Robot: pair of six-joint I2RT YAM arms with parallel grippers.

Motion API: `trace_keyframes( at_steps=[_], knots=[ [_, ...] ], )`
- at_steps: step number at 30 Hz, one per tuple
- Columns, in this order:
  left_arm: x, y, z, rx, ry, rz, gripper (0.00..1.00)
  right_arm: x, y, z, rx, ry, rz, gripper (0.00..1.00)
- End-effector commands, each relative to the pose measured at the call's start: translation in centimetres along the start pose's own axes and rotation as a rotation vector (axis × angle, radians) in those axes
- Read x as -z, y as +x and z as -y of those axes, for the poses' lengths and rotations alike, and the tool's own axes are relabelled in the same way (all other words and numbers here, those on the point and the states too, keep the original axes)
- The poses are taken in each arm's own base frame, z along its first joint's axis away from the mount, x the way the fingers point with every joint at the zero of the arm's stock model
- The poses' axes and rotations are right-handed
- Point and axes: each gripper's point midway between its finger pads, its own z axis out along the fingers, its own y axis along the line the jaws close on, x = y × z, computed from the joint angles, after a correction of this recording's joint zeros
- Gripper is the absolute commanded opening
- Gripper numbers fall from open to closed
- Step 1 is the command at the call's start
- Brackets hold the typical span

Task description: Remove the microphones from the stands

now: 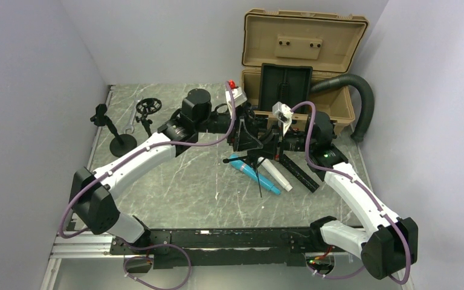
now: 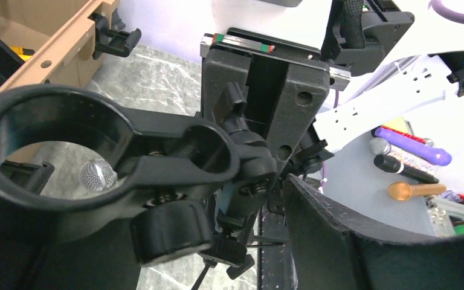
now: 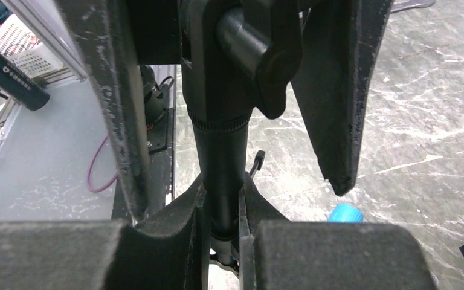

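Note:
A small black tripod stand (image 1: pixel 251 151) is held up over the middle of the table. Its clip ring (image 2: pixel 48 151) is empty. Through the ring I see a microphone's silver mesh head (image 2: pixel 96 175) lying on the table. My left gripper (image 2: pixel 217 235) is open, its jaws wide either side of the clip's joint and knob (image 2: pixel 169 232), and a gap shows beside the right finger (image 2: pixel 368 241). In the top view the left gripper (image 1: pixel 241 122) meets the stand from the left. My right gripper (image 3: pixel 223 223) is shut on the stand's pole (image 3: pixel 220 163).
A blue microphone (image 1: pixel 254 172), a white one (image 1: pixel 276 175) and a long flat black bar (image 1: pixel 299 172) lie below the tripod's legs. An open tan case (image 1: pixel 302 54) with a black hose (image 1: pixel 362 99) fills the back right. Another stand (image 1: pixel 121 142) is at far left.

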Motion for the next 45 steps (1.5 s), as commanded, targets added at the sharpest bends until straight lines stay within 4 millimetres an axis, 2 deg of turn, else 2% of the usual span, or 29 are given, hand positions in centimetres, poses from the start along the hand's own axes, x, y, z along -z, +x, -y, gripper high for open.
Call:
trace_keyframes(
  at_steps=[1, 10, 14, 18, 20, 25, 29, 35, 41, 45],
  knots=[
    [0.2, -3.9, 1.3, -0.023, 0.062, 0.094, 0.76, 0.2, -2.3, -0.7, 0.108, -0.024, 0.054, 0.0],
    [1.6, -7.4, 1.7, -0.049, 0.096, 0.147, 0.52, 0.0, -1.5, -0.1, 0.089, -0.012, 0.05, 0.0],
    [1.8, -7.6, 2.0, -0.067, 0.102, 0.143, 0.42, 0.0, -1.4, 0.0, 0.085, -0.011, 0.052, 0.0],
    [1.7, -7.1, 2.0, -0.062, 0.113, 0.139, 0.36, 0.1, -1.3, 0.0, 0.087, -0.006, 0.054, 0.0],
    [1.7, -6.6, 1.8, -0.06, 0.113, 0.135, 0.4, 0.1, -1.3, 0.0, 0.089, -0.004, 0.055, 0.0],
    [1.4, -4.7, 0.6, -0.057, 0.076, 0.105, 0.67, 0.2, -1.6, -0.2, 0.09, -0.006, 0.058, 0.0],
    [1.1, -3.7, 0.1, -0.063, 0.06, 0.088, 0.76, 0.1, -1.6, -0.1, 0.087, -0.009, 0.061, 0.0],
    [0.2, -3.3, 0.0, -0.094, 0.042, 0.051, 0.77, 0.2, -1.6, -0.1, 0.087, -0.007, 0.063, 0.0],
    [-0.6, -2.4, 0.2, -0.096, 0.053, 0.028, 0.72, 0.2, -1.7, -0.2, 0.089, -0.008, 0.065, 0.0],
    [-0.7, -2.2, 0.1, -0.094, 0.055, 0.024, 0.64, 0.3, -1.7, -0.3, 0.093, -0.007, 0.066, 0.0]
  ],
)
